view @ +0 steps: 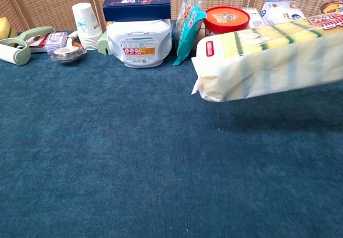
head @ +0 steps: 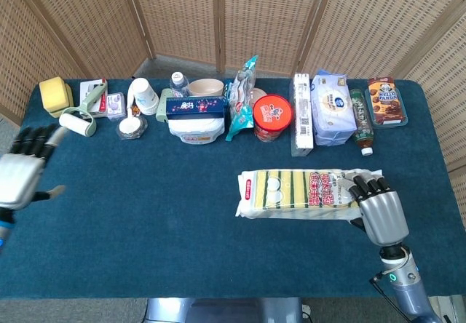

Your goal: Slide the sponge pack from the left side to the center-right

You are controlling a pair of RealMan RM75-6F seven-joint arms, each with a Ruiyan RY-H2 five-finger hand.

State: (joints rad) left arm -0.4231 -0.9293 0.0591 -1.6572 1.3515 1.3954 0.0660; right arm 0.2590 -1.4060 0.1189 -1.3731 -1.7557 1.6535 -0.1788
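From the head camera I see a table (head: 145, 221) covered in dark blue cloth, with a wicker screen behind it. The sponge pack (head: 298, 192) is held in the air above the center-right of the table, a long clear wrapper holding yellow and green sponges with a red label. My right hand (head: 380, 214) grips the pack's right end, fingers (head: 368, 186) curled over its top edge. In the chest camera the sponge pack (view: 268, 61) fills the upper right, and its near end appears raised off the cloth, with a shadow beneath it.

My left hand (head: 22, 174) is at the far left edge of the head view, well apart from the pack. It holds nothing, and its fingers are spread with the thumb sticking out sideways.

Along the back of the table runs a row of goods: a yellow sponge (head: 52, 94), a lint roller (head: 76, 123), a stack of paper cups (head: 144, 94), a white tub (head: 195, 128) with a dark blue box (head: 196, 106) on top, a teal snack bag (head: 240, 116), a red-lidded container (head: 272, 116), a tissue pack (head: 333, 108), and a biscuit box (head: 385, 101).
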